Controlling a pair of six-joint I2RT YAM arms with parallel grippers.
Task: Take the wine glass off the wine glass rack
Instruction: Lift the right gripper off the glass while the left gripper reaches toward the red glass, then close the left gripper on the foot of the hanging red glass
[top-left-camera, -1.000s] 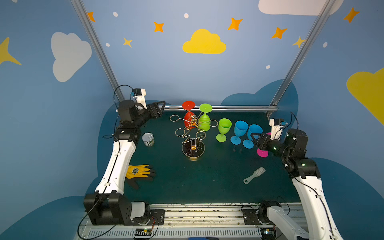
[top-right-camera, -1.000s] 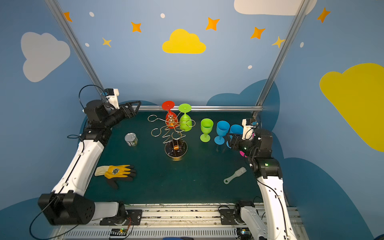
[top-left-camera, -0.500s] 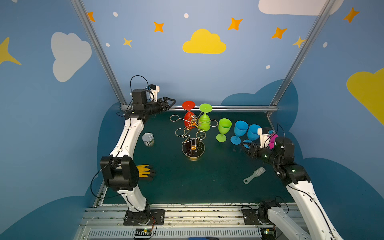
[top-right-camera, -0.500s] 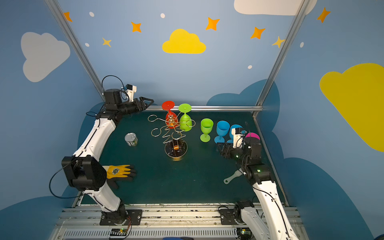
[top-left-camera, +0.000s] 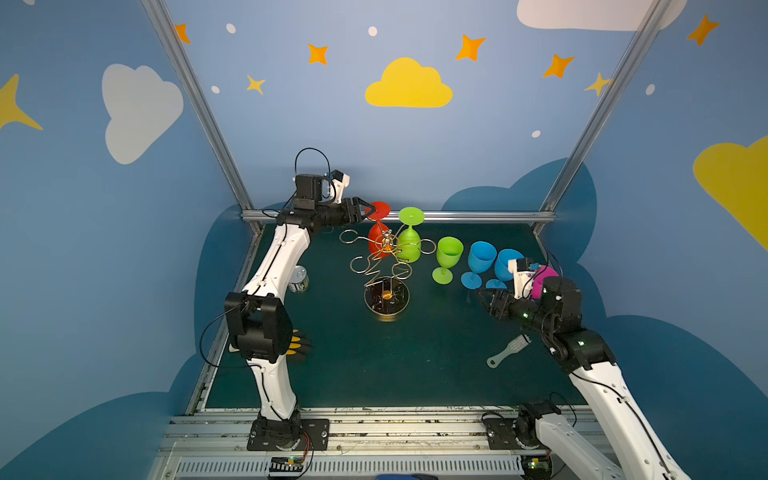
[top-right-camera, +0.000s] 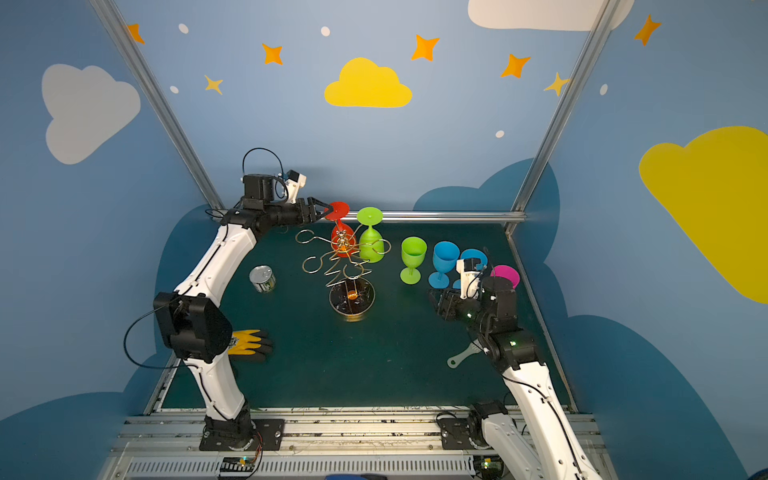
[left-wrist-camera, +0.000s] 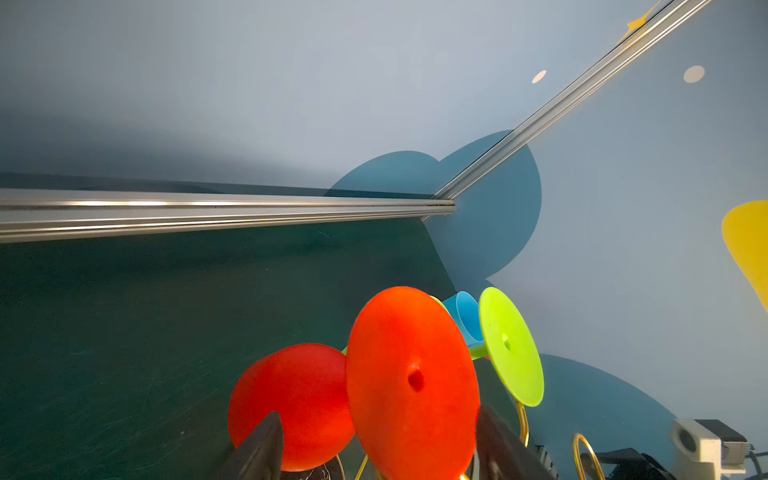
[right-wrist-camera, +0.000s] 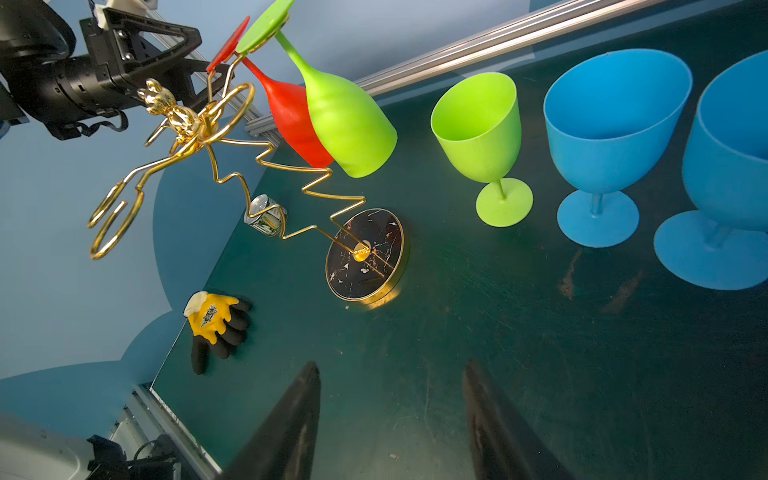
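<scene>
Left gripper (top-left-camera: 365, 210), lowered in the last second to the wine glass rack (top-left-camera: 386, 266), stands open astride the foot of the red wine glass (top-left-camera: 378, 245), which hangs inverted there. A grasp looks imminent. Right gripper (top-left-camera: 484, 297) hovers open and empty above the table (top-left-camera: 374, 365).

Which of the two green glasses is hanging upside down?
The green glass on the gold rack, beside the red one; the other green glass stands upright on the table.

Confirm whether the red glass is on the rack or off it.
On: the red glass hangs bowl-down, its foot above a loop of the rack.
</scene>
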